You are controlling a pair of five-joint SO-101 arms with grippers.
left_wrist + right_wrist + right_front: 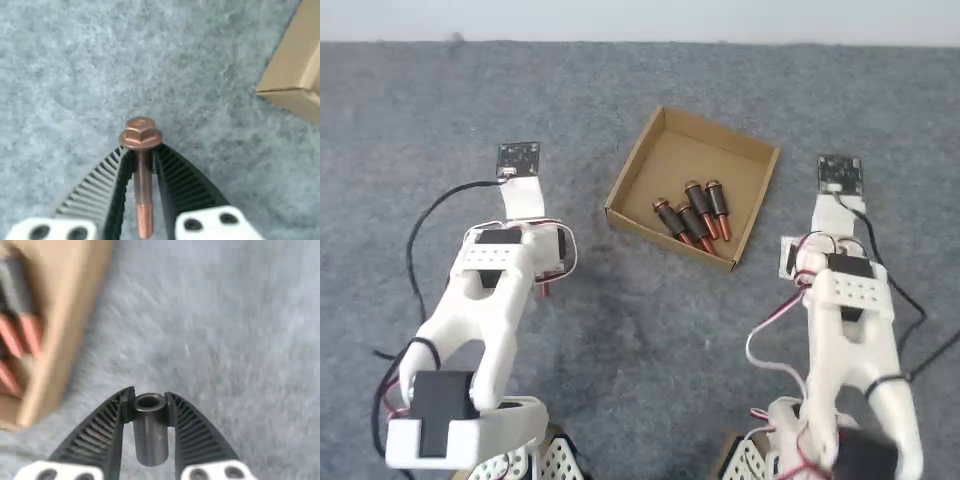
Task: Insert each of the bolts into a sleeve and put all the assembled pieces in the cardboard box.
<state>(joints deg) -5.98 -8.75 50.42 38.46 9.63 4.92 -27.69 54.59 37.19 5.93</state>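
My left gripper (141, 150) is shut on a copper bolt (143, 195), gripping its shank just below the hex head, above the grey carpet. In the high view that arm (505, 265) is left of the cardboard box (632, 175), and a bit of the bolt (544, 288) shows beside the wrist. My right gripper (150, 399) is shut on a black sleeve (151, 437) with its open end facing toward the camera. The cardboard box (65, 335) is close beside it. The right arm (840, 285) is right of the box. Several assembled pieces (692, 213) lie inside the box.
Grey carpet (650, 330) covers the table between the two arms and in front of the box. A corner of the box (295, 80) shows in the left wrist view. Cables loop around both arms near their bases.
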